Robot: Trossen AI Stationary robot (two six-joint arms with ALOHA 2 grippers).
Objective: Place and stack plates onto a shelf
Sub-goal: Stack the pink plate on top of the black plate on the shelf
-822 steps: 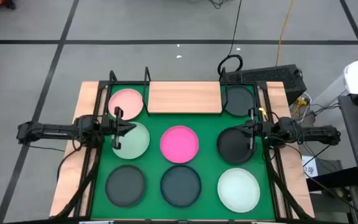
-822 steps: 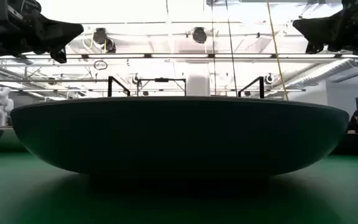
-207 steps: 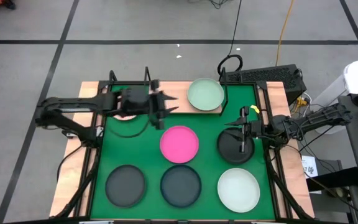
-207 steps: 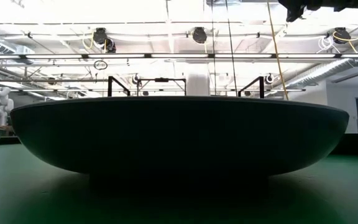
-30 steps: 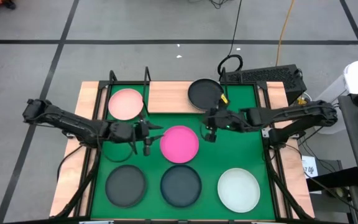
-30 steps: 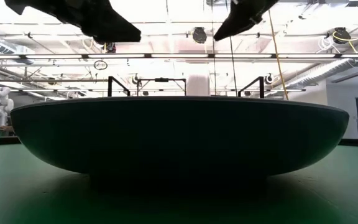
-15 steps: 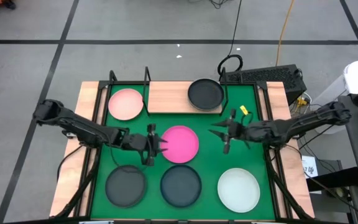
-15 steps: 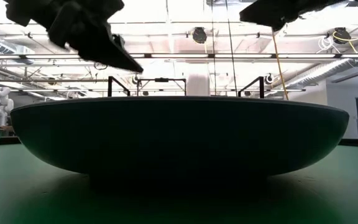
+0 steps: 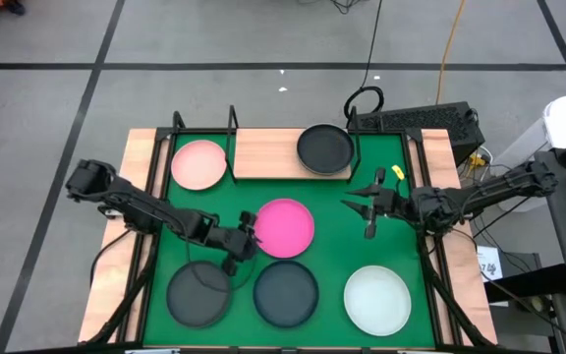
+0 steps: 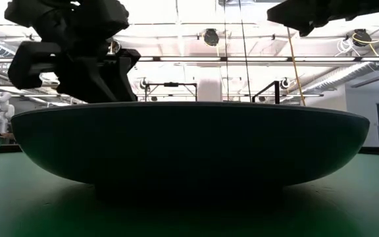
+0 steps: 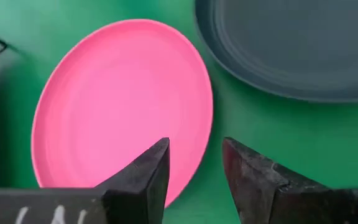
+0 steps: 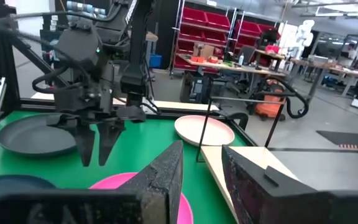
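A hot pink plate [image 9: 286, 226] lies flat on the green mat at mid-table. My left gripper [image 9: 253, 234] is open at its near-left rim; in the left wrist view [image 11: 194, 168] one finger stands over the plate [image 11: 117, 112] and the other over the mat. I cannot tell whether it touches. A dark plate [image 9: 324, 149] sits on the right end of the wooden shelf [image 9: 268, 153]. A light pink plate [image 9: 199, 163] lies left of the shelf. My right gripper [image 9: 366, 209] hangs open and holds nothing, right of the hot pink plate.
Two dark plates [image 9: 198, 293] [image 9: 285, 292] and a white plate [image 9: 378, 300] lie along the near side of the mat. The shelf's black wire frame [image 12: 211, 124] rises at the far edge. One dark plate [image 10: 189, 141] fills the low view.
My left gripper has gone toward the near edge and down, closing in on the hot pink plate's near-left rim. My right gripper has risen a little and shifted slightly toward the table's middle. A pale green plate and then a dark plate have moved from the mat to the shelf.
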